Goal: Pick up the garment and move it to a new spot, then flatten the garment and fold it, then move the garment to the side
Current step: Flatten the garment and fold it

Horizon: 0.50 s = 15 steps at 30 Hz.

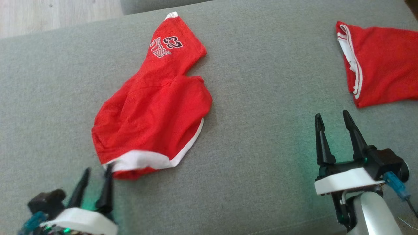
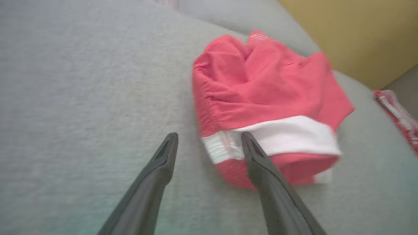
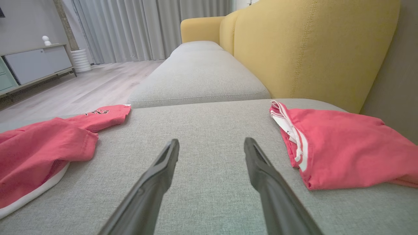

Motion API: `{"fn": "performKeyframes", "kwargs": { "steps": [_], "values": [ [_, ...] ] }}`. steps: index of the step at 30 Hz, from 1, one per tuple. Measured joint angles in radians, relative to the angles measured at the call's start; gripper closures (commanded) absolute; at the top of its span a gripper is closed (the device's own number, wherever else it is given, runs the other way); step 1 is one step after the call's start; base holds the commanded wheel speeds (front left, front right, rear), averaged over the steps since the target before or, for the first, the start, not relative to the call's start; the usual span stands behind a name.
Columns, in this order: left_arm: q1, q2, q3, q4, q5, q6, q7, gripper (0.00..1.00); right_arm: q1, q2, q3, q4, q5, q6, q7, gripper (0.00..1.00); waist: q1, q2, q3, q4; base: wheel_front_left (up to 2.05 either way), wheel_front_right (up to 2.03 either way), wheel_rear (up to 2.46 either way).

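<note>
The garment (image 1: 153, 107) is a pair of red shorts with a white band and a black "23" print, lying crumpled on the grey sofa cushion (image 1: 261, 137) left of centre. My left gripper (image 1: 98, 169) stands open at the garment's near corner. In the left wrist view its fingers (image 2: 209, 135) are spread. One fingertip (image 2: 249, 143) overlaps the white band of the garment (image 2: 261, 88), and nothing is pinched between them. My right gripper (image 1: 332, 115) is open over bare cushion, well to the garment's right. The right wrist view has the gripper (image 3: 212, 141) empty and the garment (image 3: 42, 143) at the left.
A second red garment (image 1: 382, 62) with white stripes lies folded at the far right, also seen as a red garment (image 3: 343, 150) beside my right gripper. A yellow backrest (image 3: 310, 49) rises behind the cushion. Wooden floor (image 1: 49, 13) lies beyond the cushion's far left edge.
</note>
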Motion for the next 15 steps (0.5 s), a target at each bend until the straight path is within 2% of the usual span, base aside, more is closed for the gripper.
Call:
{"fn": "performKeyframes", "kwargs": {
  "steps": [4,6,9,12,15],
  "values": [
    [0.041,0.056,0.040,-0.005,-0.001,0.103,0.064,0.00,0.000,0.000,0.000,0.001,0.000,0.000,0.000,0.00,0.0000,0.0000,-0.005,-0.012,0.00,0.00,0.00],
    [0.047,0.087,0.062,-0.029,0.009,0.174,0.085,0.00,0.001,0.000,0.000,0.001,0.000,0.000,0.000,0.00,0.0000,0.0000,-0.006,-0.019,0.00,0.00,0.00],
    [0.043,0.133,0.102,-0.097,0.051,0.243,0.073,0.00,0.001,0.000,0.000,0.001,0.000,0.000,0.000,0.00,0.0000,0.0000,-0.005,-0.030,0.00,0.00,0.00],
    [0.019,0.147,0.081,-0.197,0.098,0.249,0.074,0.00,0.001,0.000,0.000,0.000,0.000,0.000,0.000,0.00,0.0000,0.0000,-0.002,-0.039,0.00,0.00,0.00],
    [-0.049,0.130,-0.012,-0.273,0.141,0.215,0.119,0.00,0.001,0.000,0.001,0.000,0.001,0.000,0.000,0.00,0.0001,0.0000,0.005,-0.049,0.00,0.00,0.00]
  ]
}}
